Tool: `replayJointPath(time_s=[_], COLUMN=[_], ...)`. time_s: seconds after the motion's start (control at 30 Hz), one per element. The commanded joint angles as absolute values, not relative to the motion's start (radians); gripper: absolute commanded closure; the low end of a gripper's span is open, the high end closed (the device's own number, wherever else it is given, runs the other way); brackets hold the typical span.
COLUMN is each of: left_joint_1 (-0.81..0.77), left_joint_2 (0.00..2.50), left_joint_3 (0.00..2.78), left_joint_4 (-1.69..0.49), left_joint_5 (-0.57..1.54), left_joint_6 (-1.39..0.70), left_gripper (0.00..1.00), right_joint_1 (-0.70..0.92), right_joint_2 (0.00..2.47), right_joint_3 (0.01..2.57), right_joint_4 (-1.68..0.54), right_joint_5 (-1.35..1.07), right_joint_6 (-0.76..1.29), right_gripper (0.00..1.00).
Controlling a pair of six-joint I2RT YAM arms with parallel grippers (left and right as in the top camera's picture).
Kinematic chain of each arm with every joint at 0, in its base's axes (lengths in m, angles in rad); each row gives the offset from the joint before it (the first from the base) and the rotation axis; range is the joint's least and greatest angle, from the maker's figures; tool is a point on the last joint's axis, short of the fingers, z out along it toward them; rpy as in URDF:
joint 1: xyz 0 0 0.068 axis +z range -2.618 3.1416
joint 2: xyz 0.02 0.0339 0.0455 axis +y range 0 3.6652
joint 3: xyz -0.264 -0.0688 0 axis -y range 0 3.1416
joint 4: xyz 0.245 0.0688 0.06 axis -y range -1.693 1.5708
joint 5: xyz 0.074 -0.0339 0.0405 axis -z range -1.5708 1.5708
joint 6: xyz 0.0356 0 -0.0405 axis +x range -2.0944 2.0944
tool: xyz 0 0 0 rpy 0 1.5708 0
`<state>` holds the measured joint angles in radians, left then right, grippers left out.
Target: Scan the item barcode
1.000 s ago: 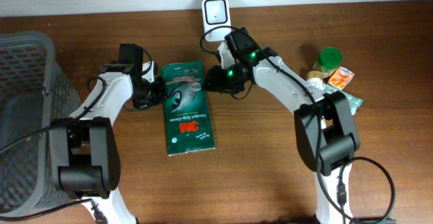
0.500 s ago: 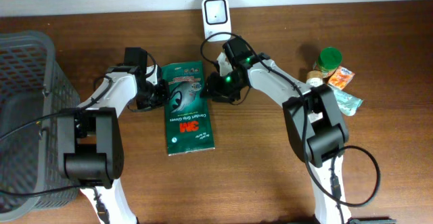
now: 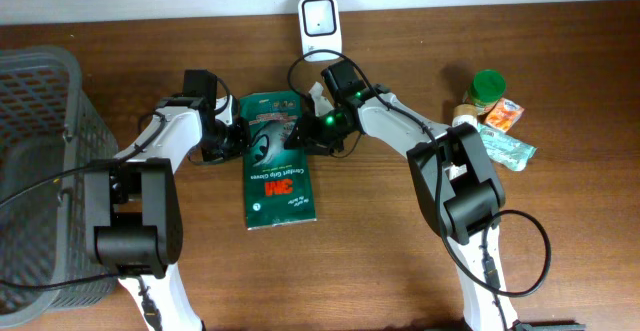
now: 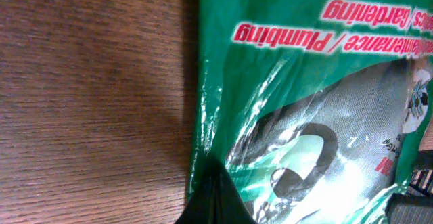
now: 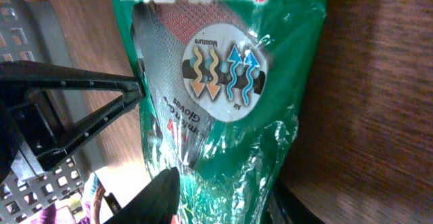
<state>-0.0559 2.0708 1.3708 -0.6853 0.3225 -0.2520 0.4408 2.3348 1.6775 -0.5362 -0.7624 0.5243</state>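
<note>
Right tool has shifted left onto the 3M glove package lying flat on the surface, jaws apart astride its edge; left tool closed, possibly pinching film. Risk: crinkled film slipping free when lifted.

Table: brown wood with visible grain, matt to faintly satin. Glove package: green printed plastic film, glossy and crinkled, its clear window catching bright glare. Basket: grey plastic lattice, matt. Scanner: smooth white plastic. Right end effector: fingers of smooth black plastic with a slight sheen. Green lid: smooth plastic. Orange sachet: shiny film.
</note>
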Motion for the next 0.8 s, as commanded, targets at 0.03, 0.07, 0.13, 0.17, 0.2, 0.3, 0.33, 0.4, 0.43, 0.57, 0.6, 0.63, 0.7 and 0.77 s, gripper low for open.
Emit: replayJointPath(time_s=[0.03,0.07,0.13,0.17,0.2,0.3,0.33,0.4,0.43,0.57,0.6,0.63,0.7,0.77], left_joint_1=[-0.059,-0.059,-0.059,-0.059,-0.059,-0.059,-0.059,-0.059,-0.059,-0.058,-0.056,-0.053,-0.040,-0.022], left_joint_2=[2.134,2.134,2.134,2.134,2.134,2.134,2.134,2.134,2.134,2.133,2.133,2.133,2.129,2.121], left_joint_3=[1.357,1.357,1.357,1.357,1.357,1.357,1.357,1.357,1.357,1.357,1.360,1.365,1.384,1.411], left_joint_4=[-0.682,-0.682,-0.682,-0.685,-0.686,-0.690,-0.690,-0.689,-0.689,-0.689,-0.689,-0.693,-0.712,-0.736], left_joint_5=[0.318,0.318,0.318,0.318,0.318,0.317,0.317,0.317,0.317,0.308,0.307,0.307,0.307,0.306], left_joint_6=[-0.261,-0.261,-0.261,-0.261,-0.261,-0.261,-0.261,-0.261,-0.261,-0.253,-0.241,-0.232,-0.218,-0.208], left_gripper=[1.00,1.00,1.00,1.00,1.00,1.00,1.00,1.00,1.00,0.98,0.96,0.93,0.80,0.66], right_joint_1=[0.467,0.481,0.501,0.511,0.511,0.503,0.496,0.484,0.480,0.460,0.456,0.453,0.450,0.450], right_joint_2=[2.348,2.348,2.348,2.348,2.347,2.347,2.347,2.347,2.346,2.307,2.287,2.270,2.215,2.163], right_joint_3=[1.679,1.679,1.680,1.681,1.689,1.715,1.724,1.728,1.729,1.733,1.739,1.745,1.748,1.748], right_joint_4=[-0.473,-0.443,-0.371,-0.314,-0.306,-0.345,-0.379,-0.413,-0.425,-0.501,-0.543,-0.577,-0.650,-0.700], right_joint_5=[-0.752,-0.752,-0.814,-0.894,-0.915,-0.932,-0.932,-0.932,-0.932,-0.915,-0.874,-0.835,-0.743,-0.671], right_joint_6=[0.511,0.506,0.450,0.396,0.384,0.335,0.320,0.310,0.310,0.258,0.237,0.219,0.174,0.134], right_gripper=[0.68,0.70,0.71,0.72,0.73,0.80,0.88,0.96,0.96,0.96,0.96,0.96,0.96,0.96])
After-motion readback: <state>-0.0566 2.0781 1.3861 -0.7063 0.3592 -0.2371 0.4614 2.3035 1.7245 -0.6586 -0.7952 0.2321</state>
